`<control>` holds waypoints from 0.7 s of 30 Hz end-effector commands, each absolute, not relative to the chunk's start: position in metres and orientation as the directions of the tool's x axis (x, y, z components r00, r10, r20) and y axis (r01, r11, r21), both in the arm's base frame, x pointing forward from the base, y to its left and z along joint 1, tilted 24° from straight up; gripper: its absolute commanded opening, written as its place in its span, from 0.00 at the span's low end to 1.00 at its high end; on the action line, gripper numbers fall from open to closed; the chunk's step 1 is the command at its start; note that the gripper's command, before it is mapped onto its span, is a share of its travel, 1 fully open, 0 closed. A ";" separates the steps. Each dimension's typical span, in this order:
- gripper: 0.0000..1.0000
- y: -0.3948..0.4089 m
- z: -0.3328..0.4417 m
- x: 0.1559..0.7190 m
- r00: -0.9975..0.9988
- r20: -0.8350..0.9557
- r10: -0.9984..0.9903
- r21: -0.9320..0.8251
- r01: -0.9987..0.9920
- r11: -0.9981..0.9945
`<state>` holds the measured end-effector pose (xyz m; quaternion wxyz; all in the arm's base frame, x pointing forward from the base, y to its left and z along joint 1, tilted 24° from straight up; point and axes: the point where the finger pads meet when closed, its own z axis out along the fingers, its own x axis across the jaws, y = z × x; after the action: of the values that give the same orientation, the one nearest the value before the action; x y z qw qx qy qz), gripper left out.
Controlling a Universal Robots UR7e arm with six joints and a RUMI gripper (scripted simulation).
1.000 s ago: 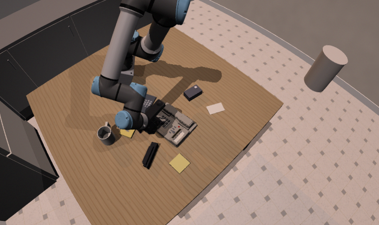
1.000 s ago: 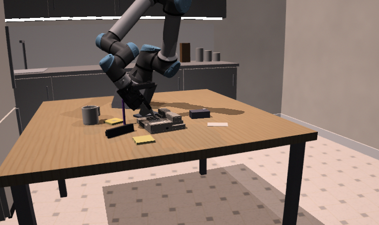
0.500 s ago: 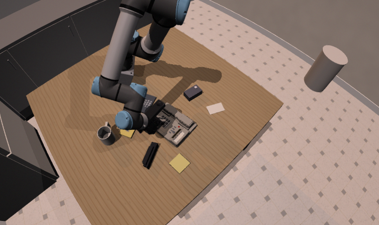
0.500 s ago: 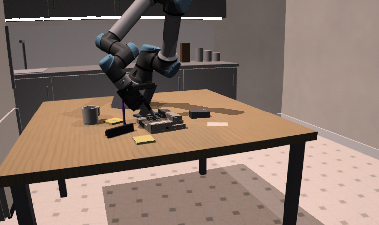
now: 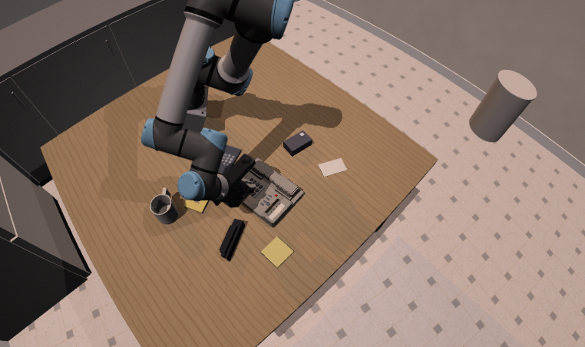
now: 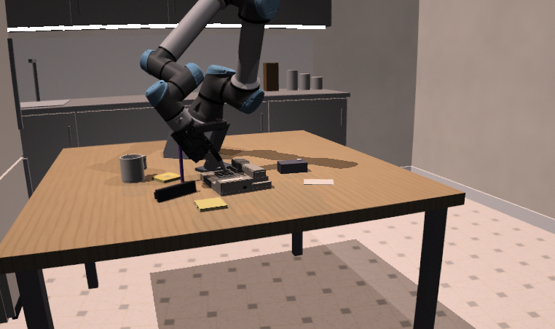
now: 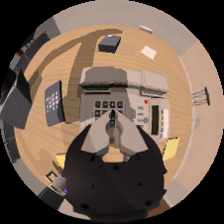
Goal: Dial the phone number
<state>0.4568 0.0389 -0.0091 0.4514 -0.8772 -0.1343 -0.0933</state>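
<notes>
Yellow pads (image 5: 277, 251) (image 5: 196, 205): two; one phone (image 5: 274, 197) under shut jaws.

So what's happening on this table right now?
The arm's gripper is shut, holding nothing, its joined fingertips angled down onto the keypad of the desk phone, poking keys rather than pinching them. The handset lies in its cradle. Around the phone sit a mug, yellow sticky pads, a white note and a calculator.
</notes>
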 end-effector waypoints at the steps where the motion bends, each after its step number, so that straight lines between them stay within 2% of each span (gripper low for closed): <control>1: 0.00 0.039 -0.009 0.457 0.946 0.286 0.151 -0.766 0.320 -0.557; 21: 0.00 0.039 -0.010 0.457 0.946 0.286 0.151 -0.766 0.320 -0.557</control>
<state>0.4572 0.0396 -0.0109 0.4514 -0.8772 -0.1343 -0.0933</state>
